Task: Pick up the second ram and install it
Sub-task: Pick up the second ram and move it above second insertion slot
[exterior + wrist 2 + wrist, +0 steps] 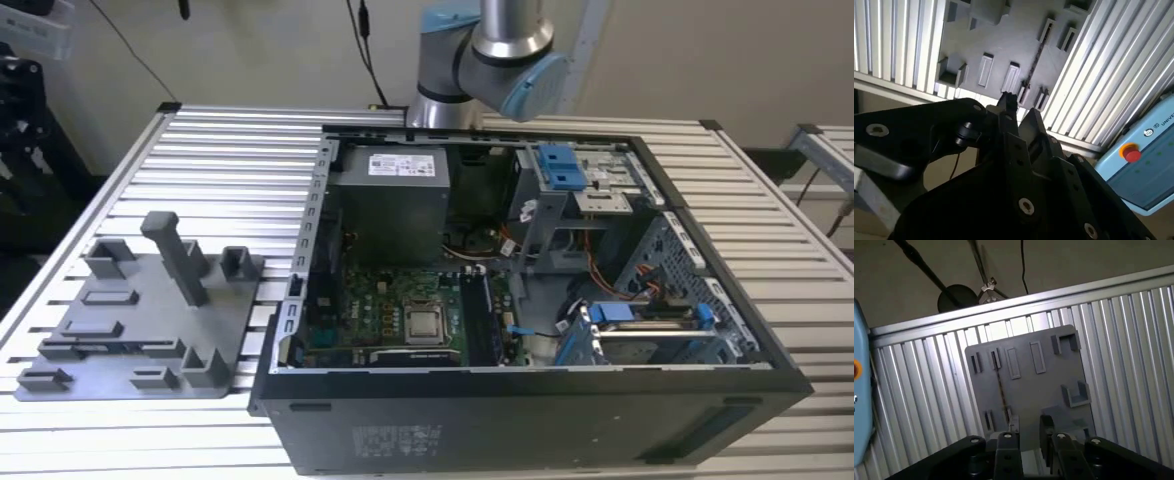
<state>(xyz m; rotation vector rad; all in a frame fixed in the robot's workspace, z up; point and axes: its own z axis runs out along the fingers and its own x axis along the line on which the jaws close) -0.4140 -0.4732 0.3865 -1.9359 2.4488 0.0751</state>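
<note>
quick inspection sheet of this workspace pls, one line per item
surface: slatted metal table, carrying the tray and the case
job's things: second ram stands on edge in slots of the grey tray; open computer case beside the tray
clutter: nothing seen
grippers: hand open, above the tray, holding nothing
cables: black cable on the floor; wires inside the case
surroundings: blue pendant with a red button

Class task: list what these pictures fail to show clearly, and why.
Ram: both wrist views catch it edge-on in the tray, hiding chips and label.
Memory slots: too small in the exterior view to tell whether filled.
Arm: cut by the exterior view's top edge.
</note>
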